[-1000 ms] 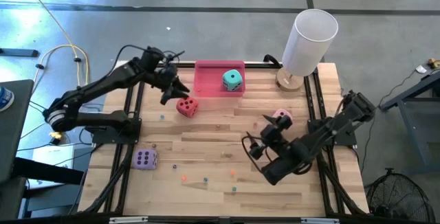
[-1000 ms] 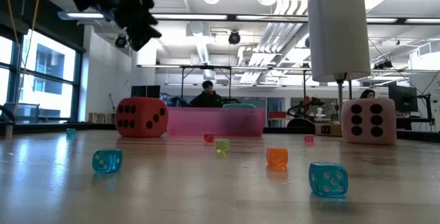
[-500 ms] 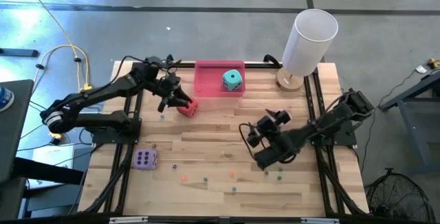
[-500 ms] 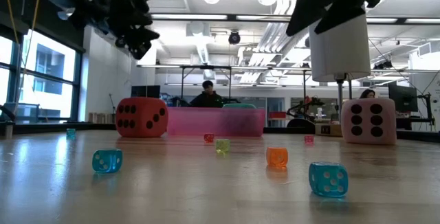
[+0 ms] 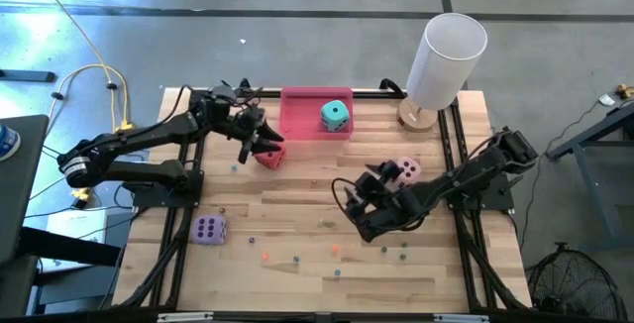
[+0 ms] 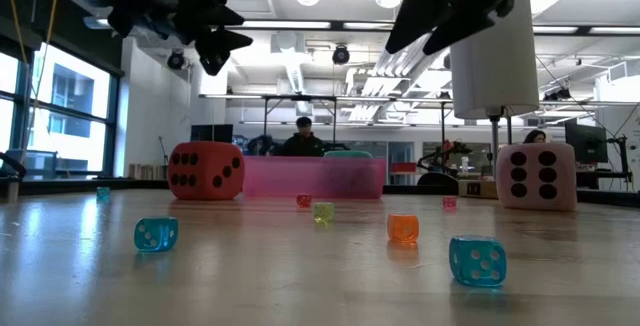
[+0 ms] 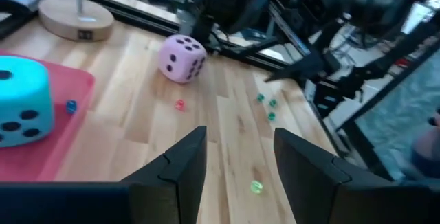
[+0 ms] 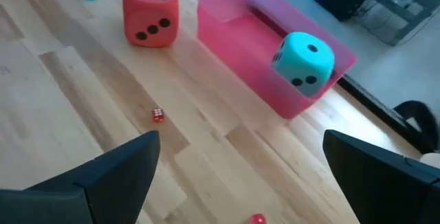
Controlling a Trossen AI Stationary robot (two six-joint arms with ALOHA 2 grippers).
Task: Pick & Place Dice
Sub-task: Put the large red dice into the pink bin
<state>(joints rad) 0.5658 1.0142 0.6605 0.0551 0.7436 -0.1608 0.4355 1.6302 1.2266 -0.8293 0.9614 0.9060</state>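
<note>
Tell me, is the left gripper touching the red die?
Apart. The low view shows the left gripper hanging well above the red die.

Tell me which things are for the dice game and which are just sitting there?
For the job:
red die
teal die
pink die
purple die
tiny dice, like the orange one
pink tray

Just lying about:
white lamp
yellow cable

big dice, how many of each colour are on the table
red die: 1
teal die, in the pink tray: 1
pink die: 1
purple die: 1
total: 4
</note>
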